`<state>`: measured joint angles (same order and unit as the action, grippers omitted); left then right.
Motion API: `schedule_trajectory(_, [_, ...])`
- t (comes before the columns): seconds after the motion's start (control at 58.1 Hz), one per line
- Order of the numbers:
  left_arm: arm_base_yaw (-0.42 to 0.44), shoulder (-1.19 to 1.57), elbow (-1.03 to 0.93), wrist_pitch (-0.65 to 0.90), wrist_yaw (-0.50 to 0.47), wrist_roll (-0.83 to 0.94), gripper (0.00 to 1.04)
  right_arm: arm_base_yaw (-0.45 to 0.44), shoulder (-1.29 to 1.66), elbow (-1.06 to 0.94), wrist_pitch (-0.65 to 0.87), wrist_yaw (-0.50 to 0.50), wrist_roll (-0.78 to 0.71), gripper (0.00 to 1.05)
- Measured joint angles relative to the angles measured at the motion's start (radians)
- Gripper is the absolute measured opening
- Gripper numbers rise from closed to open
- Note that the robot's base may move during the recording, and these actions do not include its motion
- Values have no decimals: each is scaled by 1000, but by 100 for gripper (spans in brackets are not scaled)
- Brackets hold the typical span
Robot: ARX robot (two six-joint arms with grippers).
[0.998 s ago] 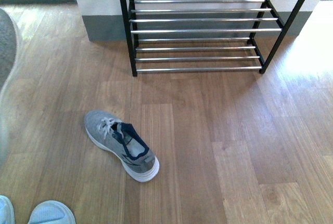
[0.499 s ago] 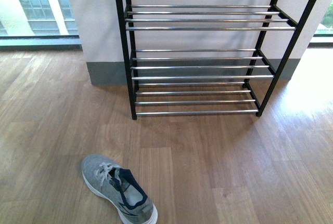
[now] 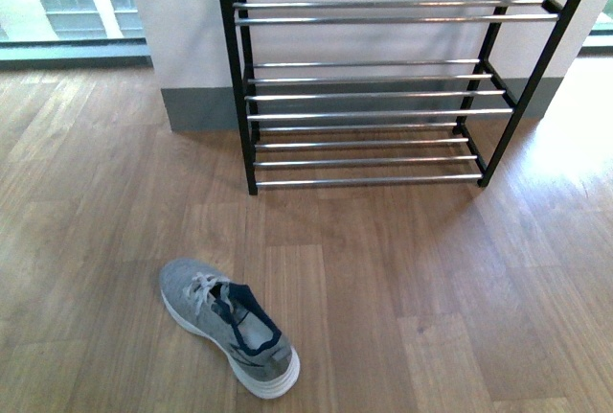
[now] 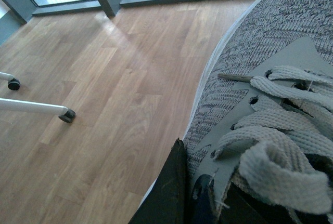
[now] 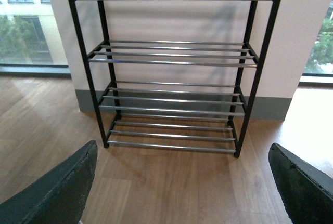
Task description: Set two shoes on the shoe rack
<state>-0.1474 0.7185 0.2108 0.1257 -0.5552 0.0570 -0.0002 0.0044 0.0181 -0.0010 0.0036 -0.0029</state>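
Left gripper [image 4: 182, 198] is clamping what I'm reading as the side wall of the held shoe [image 4: 260, 104]; only one dark finger [image 4: 169, 190] is showing outside the knit and the other is hidden, so I'm judging closure from the shoe hanging clear of the floor; right gripper [image 5: 183, 148] is hanging spread wide and empty, facing the shoe rack [image 5: 171, 60]; floor shoe [image 3: 230, 325] is lying on its sole well out in front of the rack, off its left post, heel end farther from it; risks I'm weighing: soft knit giving under the pinch and the shoe swinging or dropping; thin gapped rods catching the toe or tipping the sole if it's going down crooked; the held shoe is filling the right part of the left wrist view, heel cut off, no rack showing; front view is showing neither arm nor held shoe, and is cropping the rack's top.
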Motion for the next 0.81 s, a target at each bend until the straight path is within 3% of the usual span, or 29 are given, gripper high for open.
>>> schedule_trajectory(0.258, [3,0,0,0,-23,2,2,-1,2,0,-1,-13,0,95])
schedule_trajectory(0.292, [3,0,0,0,-23,2,2,-16,81,26,-49,-164,-58,95])
schedule_trajectory(0.344, [3,0,0,0,-19,2,2,62,294,52,51,-240,-126,95])
schedule_trajectory(0.533, [2,0,0,0,-2,2,2,352,983,155,506,-143,-273,95])
schedule_trajectory(0.636, [2,0,0,0,-7,2,2,424,1324,231,639,-120,-342,95])
schedule_trajectory(0.808, [2,0,0,0,-11,3,2,483,1821,373,707,-77,-421,95])
